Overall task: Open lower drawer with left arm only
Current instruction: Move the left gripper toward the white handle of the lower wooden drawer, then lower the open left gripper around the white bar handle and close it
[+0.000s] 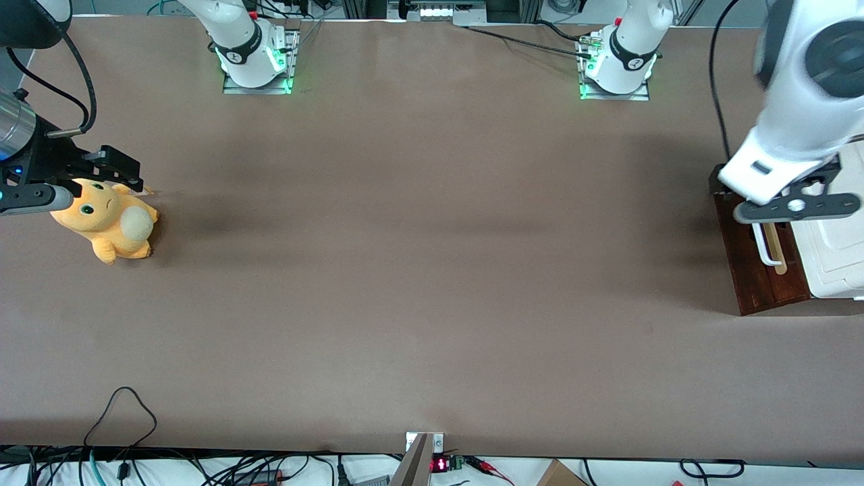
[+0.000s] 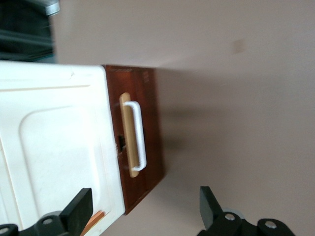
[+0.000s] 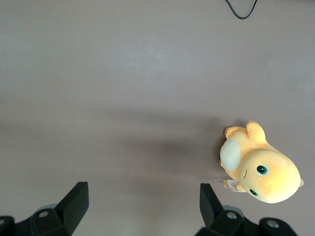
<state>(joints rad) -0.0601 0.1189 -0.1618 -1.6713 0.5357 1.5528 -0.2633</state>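
The lower drawer (image 1: pixel 759 277) is a dark reddish-brown front on a white cabinet (image 1: pixel 833 253) at the working arm's end of the table. Its white bar handle (image 1: pixel 765 248) sits on a pale wood strip. In the left wrist view the drawer front (image 2: pixel 150 123) lies flush against the cabinet body, with the handle (image 2: pixel 140 135) plain to see. The left arm (image 1: pixel 800 101) reaches over the cabinet, and its gripper (image 1: pixel 790 202) hangs above the drawer front's edge farther from the front camera. The gripper (image 2: pixel 145 211) is open, holds nothing, and touches nothing.
The white cabinet top (image 2: pixel 54 147) has a small brown slot (image 2: pixel 91 223) near one black finger (image 2: pixel 78 209). An orange plush toy (image 1: pixel 108 219) lies toward the parked arm's end of the table. Brown tabletop (image 1: pixel 432 270) stretches in front of the drawer. Cables (image 1: pixel 121 405) trail at the near edge.
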